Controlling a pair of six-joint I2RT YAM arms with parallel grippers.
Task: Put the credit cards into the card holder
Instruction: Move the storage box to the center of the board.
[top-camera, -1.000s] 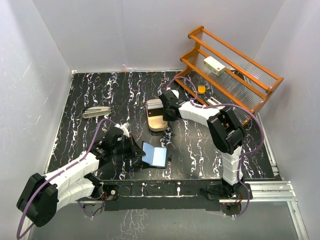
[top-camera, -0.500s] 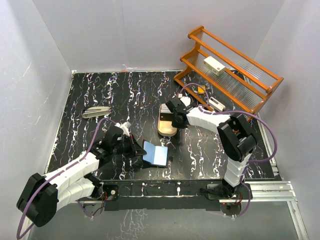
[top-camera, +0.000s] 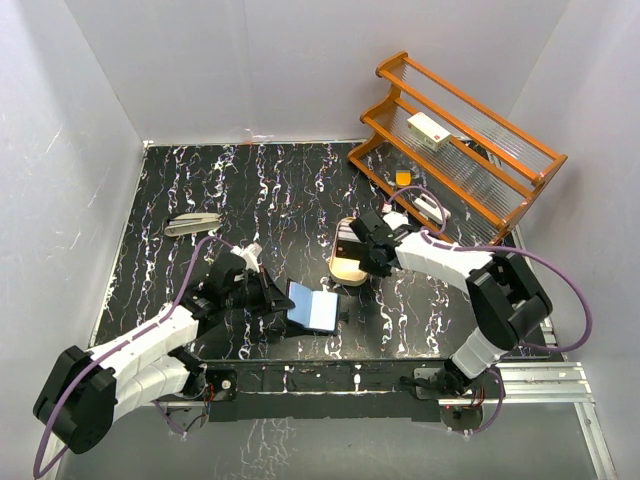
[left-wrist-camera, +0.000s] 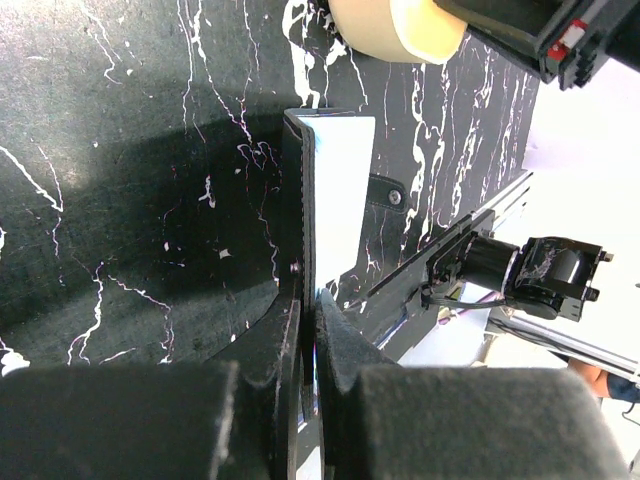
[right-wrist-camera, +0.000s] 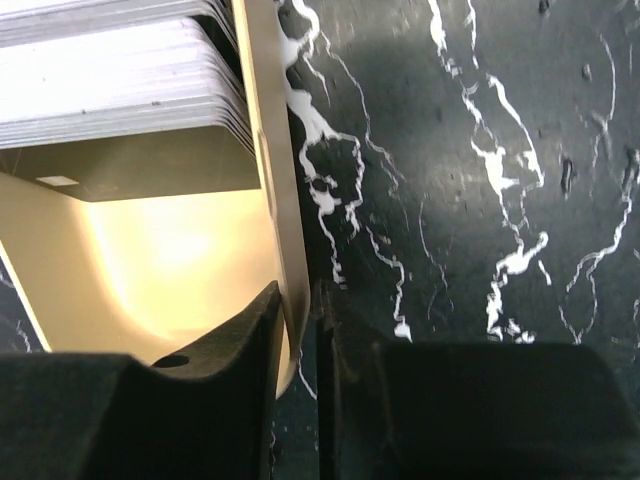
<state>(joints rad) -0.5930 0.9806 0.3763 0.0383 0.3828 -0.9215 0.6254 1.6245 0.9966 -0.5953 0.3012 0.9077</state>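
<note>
The card holder (top-camera: 312, 310) is a black bifold standing open on edge near the table's front, its blue-grey inner face (left-wrist-camera: 340, 190) catching the light. My left gripper (top-camera: 283, 300) (left-wrist-camera: 312, 310) is shut on one of its flaps. The credit cards (right-wrist-camera: 120, 80) are a pale stack standing in a cream oval-ended tray (top-camera: 345, 268) (right-wrist-camera: 270, 150). That tray's near end (left-wrist-camera: 395, 25) also shows in the left wrist view. My right gripper (top-camera: 358, 255) (right-wrist-camera: 300, 310) straddles the tray's side wall. Its inner finger presses the wall, and a thin sliver of gap shows at the outer finger.
A wooden two-tier rack (top-camera: 470, 150) stands at the back right with a white box bearing a red mark (top-camera: 430, 130) on it. A small orange item (top-camera: 403, 177) lies at its foot. A grey clip-like object (top-camera: 192, 223) lies at the left. A metal rail (top-camera: 540, 375) edges the front.
My right gripper has pulled the tray with the cards to the right and nearer, ending beside the card holder. The left arm and the card holder have stayed put.
</note>
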